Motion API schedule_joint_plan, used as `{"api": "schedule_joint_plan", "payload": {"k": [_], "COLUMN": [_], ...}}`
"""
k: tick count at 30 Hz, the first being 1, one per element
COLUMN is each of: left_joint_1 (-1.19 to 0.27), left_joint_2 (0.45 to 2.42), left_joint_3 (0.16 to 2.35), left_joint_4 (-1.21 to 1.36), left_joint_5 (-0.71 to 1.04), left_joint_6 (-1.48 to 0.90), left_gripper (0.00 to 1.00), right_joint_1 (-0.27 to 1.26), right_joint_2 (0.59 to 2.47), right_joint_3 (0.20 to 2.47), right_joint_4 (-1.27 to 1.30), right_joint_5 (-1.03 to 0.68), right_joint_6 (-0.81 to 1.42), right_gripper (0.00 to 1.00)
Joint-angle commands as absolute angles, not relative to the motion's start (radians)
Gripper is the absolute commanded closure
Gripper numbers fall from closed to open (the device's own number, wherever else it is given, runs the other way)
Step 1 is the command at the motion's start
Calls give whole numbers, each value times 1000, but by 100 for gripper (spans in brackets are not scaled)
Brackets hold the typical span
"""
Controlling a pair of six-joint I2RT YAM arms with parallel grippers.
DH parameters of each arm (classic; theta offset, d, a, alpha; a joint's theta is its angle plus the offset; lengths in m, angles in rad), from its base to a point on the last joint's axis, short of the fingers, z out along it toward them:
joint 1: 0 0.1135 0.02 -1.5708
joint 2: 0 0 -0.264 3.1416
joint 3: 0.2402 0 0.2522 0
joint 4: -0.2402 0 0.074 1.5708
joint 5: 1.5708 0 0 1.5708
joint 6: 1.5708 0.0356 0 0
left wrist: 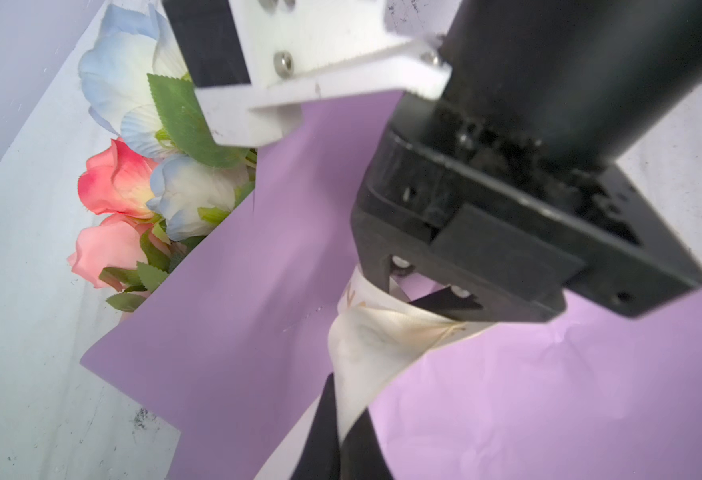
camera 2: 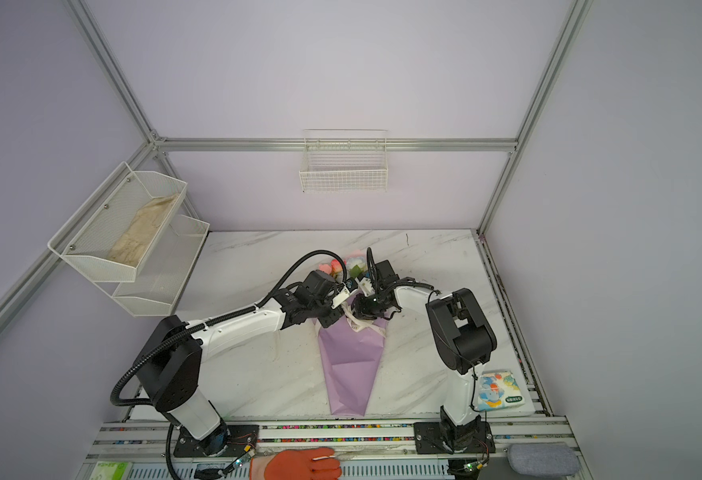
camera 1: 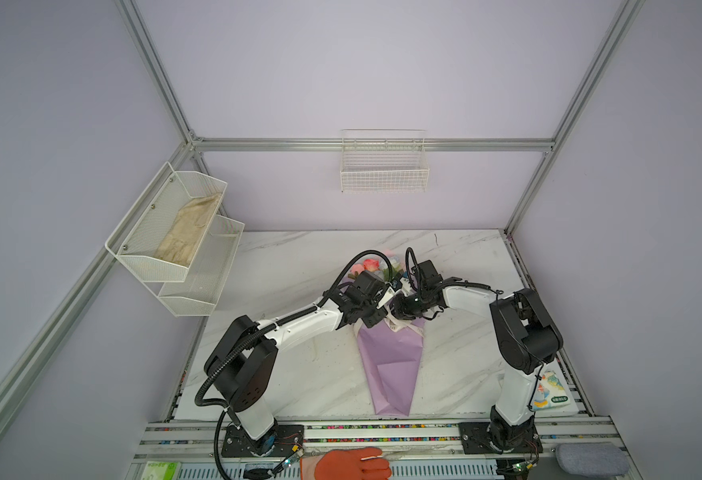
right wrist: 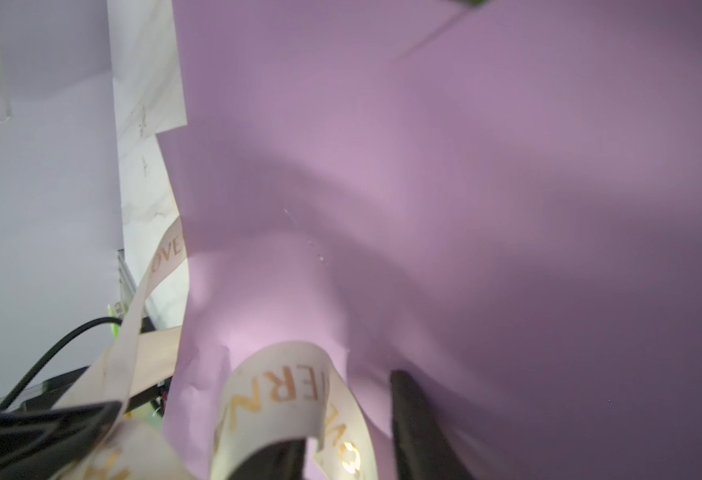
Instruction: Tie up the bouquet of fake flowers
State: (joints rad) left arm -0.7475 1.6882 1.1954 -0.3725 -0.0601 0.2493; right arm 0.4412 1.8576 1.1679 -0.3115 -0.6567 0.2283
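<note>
Lying beneath left claw (left wrist: 343, 419) — bouquet (left wrist: 237, 291).

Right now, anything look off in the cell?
Yes: an orange glove lies at the front rail, which is odd beside working arms. The cream ribbon on the bouquet looks intact.
</note>
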Motion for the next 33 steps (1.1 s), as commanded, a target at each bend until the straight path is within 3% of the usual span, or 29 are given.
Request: {"api": "schedule_joint_plan", "payload": {"k": [1,2,8,10,14,16,21,26,33], "left_joint_1": [-751,-750,-750,-750,-750,-750,-750,-751,-750], "left_joint_2": [1654,1655,1657,1656,1657,1661,1671,1675,1685], "left_joint_3": [1157,1155,1154,1154,1154,1158,1163,1164,1167], "left_joint_4": [-335,-336,-331,-332,-325,-324,-329,-331,-333], "left_joint_5": [-66,-67,-71,-74,-74,-74,-75,-74,-69], "left_joint_6": [222,221,215,213,208,205,198,190,182], "left_gripper": [100,100,100,100,100,100,100,100,100], "right_joint_1": [426,423,421,420,434,470,595,618,633], "right_joint_2": [1733,1706,1613,1540,1380,1341,1363,1396,1447], "right_joint_3": [1180,1175,1127,1090,929,874,816,749,699], "right_joint_4": [-383,-386,-445,-426,-225,-177,-114,20,209], "right_joint_5": [-468,-428,-338,-332,-525,-534,-426,-277,-297], "right_joint_6": [233,247,264,287,384,420,440,461,436], "right_gripper": [53,47,41,45,61,65,66,64,63]}}
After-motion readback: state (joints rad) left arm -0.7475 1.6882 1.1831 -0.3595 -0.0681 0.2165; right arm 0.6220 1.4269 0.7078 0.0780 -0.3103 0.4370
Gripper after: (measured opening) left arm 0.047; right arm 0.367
